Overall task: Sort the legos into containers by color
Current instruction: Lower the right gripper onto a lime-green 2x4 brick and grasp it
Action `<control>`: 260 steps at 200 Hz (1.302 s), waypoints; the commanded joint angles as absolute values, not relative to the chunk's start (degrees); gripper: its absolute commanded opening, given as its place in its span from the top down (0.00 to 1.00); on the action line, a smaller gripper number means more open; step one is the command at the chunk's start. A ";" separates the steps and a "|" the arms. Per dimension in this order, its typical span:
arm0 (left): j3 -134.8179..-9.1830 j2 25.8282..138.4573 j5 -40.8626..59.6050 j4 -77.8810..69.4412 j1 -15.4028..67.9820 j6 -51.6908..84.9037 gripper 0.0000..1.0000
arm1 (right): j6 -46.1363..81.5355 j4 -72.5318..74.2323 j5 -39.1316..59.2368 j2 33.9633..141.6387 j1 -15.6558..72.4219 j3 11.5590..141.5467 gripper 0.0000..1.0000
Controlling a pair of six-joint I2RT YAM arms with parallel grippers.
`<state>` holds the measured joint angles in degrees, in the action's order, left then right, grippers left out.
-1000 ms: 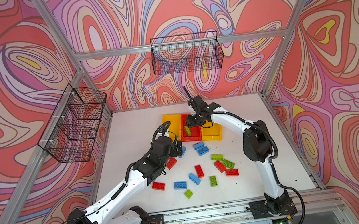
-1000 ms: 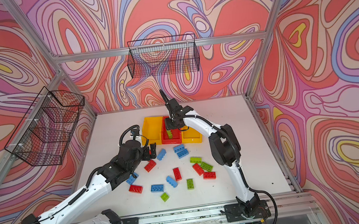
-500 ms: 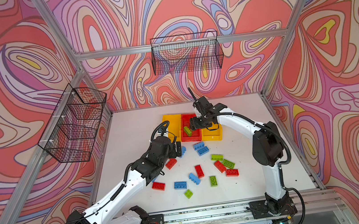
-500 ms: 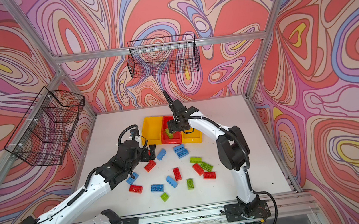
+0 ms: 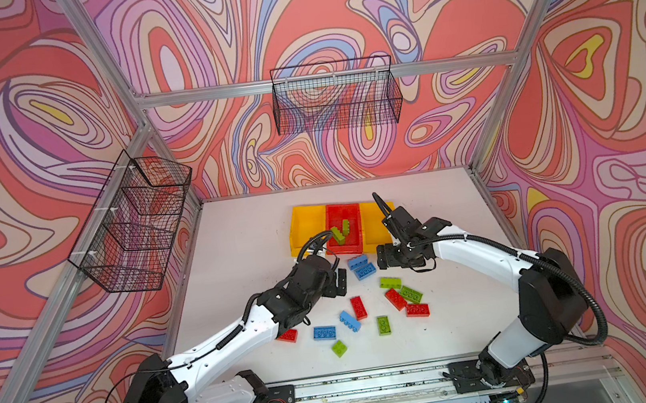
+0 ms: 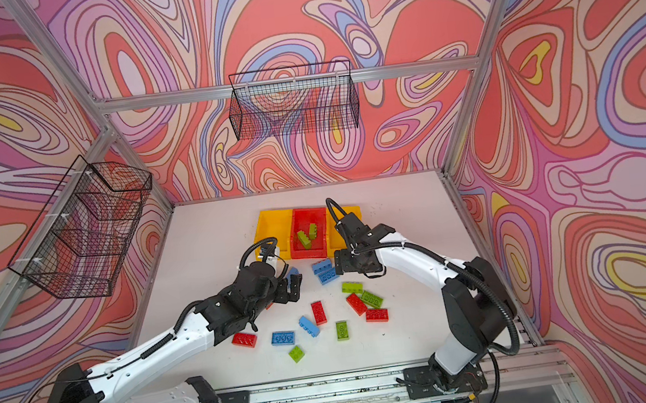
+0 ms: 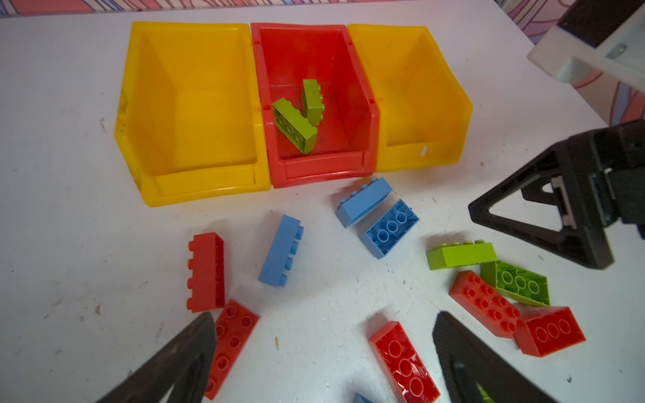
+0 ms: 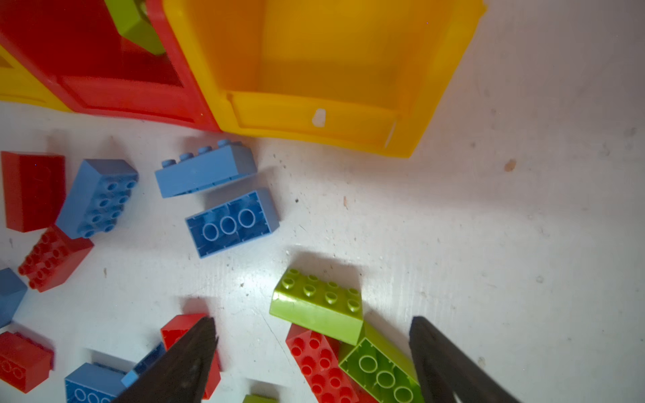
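The right gripper [image 8: 312, 320] stands wide open and clamps nothing. Its two black fingers [image 8: 185, 359] hang low over the white worktop [image 5: 242, 237]. Between them in the right wrist view lies a lime brick [image 8: 316, 301] on its side, touching an upturned lime brick [image 8: 380, 373] and a long red brick [image 8: 319, 363]. In both top views this small cluster sits at about 6 o'clock from the gripper. At roughly 9 o'clock, near it, two light blue bricks [image 5: 361, 267] lie side by side, one on its side and one studs down. At 12 o'clock, just beside the gripper, is the right yellow container [image 8: 314, 115].

The left gripper [image 7: 324, 315] is likewise spread fully open and empty. A stud-up red brick [image 7: 234, 335] lies just beside one fingertip, and an upturned red brick [image 7: 405, 363] shows between the fingers in the left wrist view. The blue pair sits at about 2 o'clock from this gripper.

The containers stand in a joined row at 12 to 1 o'clock from it: the left yellow container [image 7: 202, 181], the red container [image 7: 321, 171], then the right yellow one. Two tilted lime bricks [image 7: 295, 124] rest in the red container, touching each other. The other loose legos [image 5: 325, 333] are scattered on the worktop at 6 o'clock from the row.
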<state>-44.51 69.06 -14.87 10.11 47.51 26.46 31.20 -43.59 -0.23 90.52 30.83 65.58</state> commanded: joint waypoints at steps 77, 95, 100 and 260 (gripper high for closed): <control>-44.67 64.37 -19.43 12.28 48.03 28.47 0.00 | 38.96 -37.54 2.12 93.11 31.07 60.42 0.08; -44.48 64.10 -19.86 12.39 48.03 28.31 0.00 | 40.10 -37.18 2.10 94.07 31.27 60.47 0.08; -44.47 64.14 -19.90 12.38 48.04 28.22 0.00 | 40.52 -37.32 1.74 94.29 31.40 60.51 0.08; -45.40 68.08 -19.52 10.33 47.55 23.16 0.00 | 45.71 -40.94 -1.03 103.31 34.79 64.33 0.28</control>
